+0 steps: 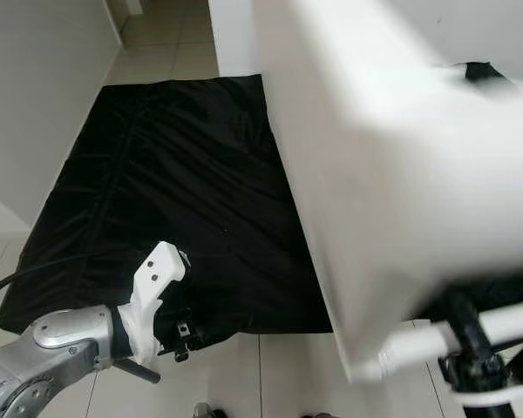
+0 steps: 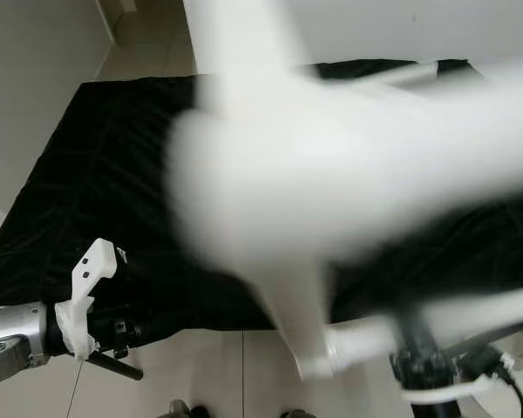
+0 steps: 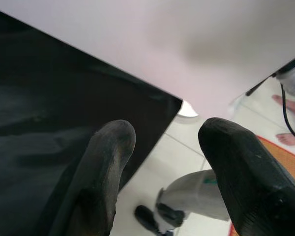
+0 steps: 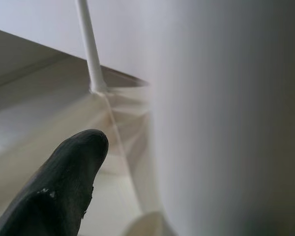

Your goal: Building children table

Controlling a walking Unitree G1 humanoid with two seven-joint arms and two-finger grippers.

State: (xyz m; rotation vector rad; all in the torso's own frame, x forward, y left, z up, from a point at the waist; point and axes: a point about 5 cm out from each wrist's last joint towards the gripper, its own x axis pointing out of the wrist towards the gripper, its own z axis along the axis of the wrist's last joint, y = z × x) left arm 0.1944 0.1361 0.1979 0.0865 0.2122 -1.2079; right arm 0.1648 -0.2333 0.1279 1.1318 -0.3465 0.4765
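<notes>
A white children's table is lifted close in front of my head and tilted, its flat top blurred and covering the right half of the scene. One white tubular leg runs along the lower right. My right gripper is shut around that leg; in the right wrist view one black finger lies beside the thick white leg. Low on the left, my left gripper is open and holds nothing, over the near edge of a black cloth.
The black cloth is spread over a table top, above a pale tiled floor. A white wall stands on the left. A person's bare feet and an orange mat lie off to one side. My own feet are below.
</notes>
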